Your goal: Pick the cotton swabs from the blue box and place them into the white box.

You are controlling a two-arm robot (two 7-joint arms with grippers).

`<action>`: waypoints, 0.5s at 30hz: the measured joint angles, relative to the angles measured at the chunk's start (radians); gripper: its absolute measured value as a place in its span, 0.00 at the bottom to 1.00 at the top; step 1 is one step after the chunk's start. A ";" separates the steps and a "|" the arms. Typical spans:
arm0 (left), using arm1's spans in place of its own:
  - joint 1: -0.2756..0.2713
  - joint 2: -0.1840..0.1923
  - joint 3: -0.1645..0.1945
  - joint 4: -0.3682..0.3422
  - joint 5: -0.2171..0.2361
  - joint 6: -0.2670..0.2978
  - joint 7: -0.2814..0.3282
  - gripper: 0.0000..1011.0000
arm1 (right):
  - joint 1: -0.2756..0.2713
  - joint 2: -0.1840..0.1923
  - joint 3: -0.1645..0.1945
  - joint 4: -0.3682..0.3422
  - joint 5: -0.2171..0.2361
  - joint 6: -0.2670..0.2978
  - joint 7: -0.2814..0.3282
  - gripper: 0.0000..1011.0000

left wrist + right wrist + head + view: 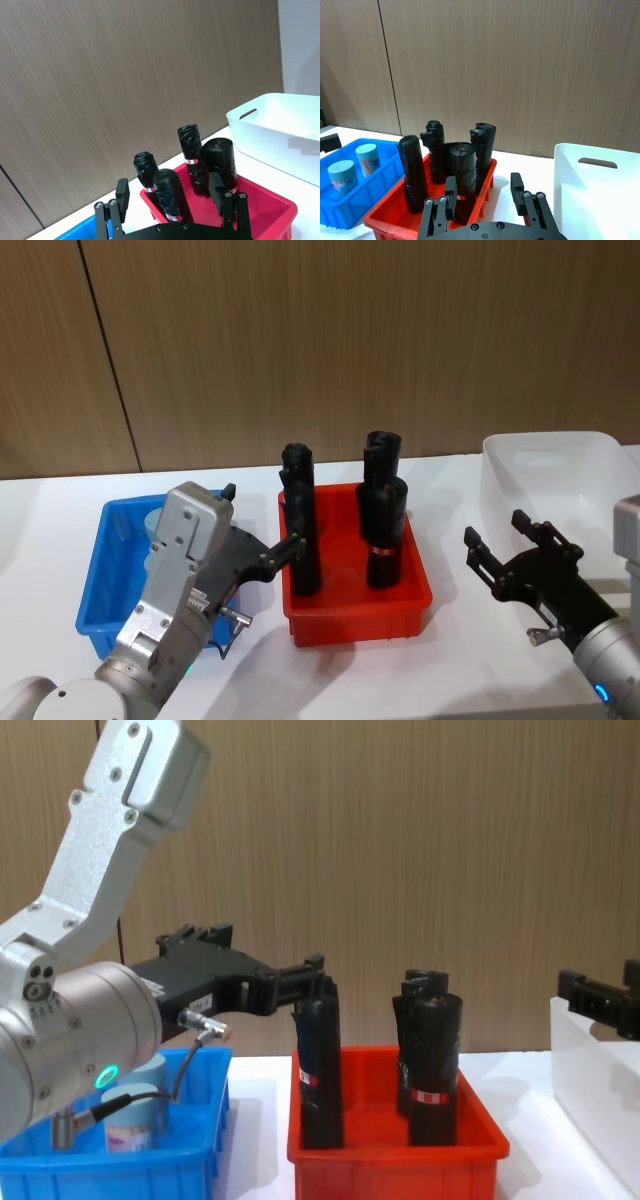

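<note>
The blue box (105,575) sits at the table's left. Two cotton swab jars (367,159) (342,176) with pale blue lids stand upright in it; the chest view shows both jars (130,1120) behind my left arm. My left gripper (260,520) hovers above the blue box's right side, open and empty, fingers pointing toward the red bin. The white box (560,475) stands at the far right. My right gripper (505,540) is open and empty, just left of the white box and above the table. From the left wrist view, the left gripper (170,192) faces the black rolls.
A red bin (355,615) holding several tall black rolls (385,530) stands between the blue box and the white box. A wooden wall runs behind the table. Bare white table lies in front of the red bin and between it and the white box.
</note>
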 joint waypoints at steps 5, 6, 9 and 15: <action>0.000 0.000 0.000 0.000 0.000 0.000 0.000 0.99 | 0.000 0.000 0.000 0.000 0.000 0.000 0.000 0.66; 0.000 0.000 0.000 0.000 0.000 0.000 0.000 0.99 | 0.000 0.000 0.000 0.000 0.000 0.000 0.000 0.66; 0.000 0.000 0.000 0.000 0.000 0.000 0.000 0.99 | 0.000 0.000 0.000 0.000 0.000 0.000 0.000 0.66; 0.000 0.000 0.000 0.000 0.000 0.000 0.000 0.99 | 0.000 0.000 0.000 0.000 0.000 0.000 0.000 0.66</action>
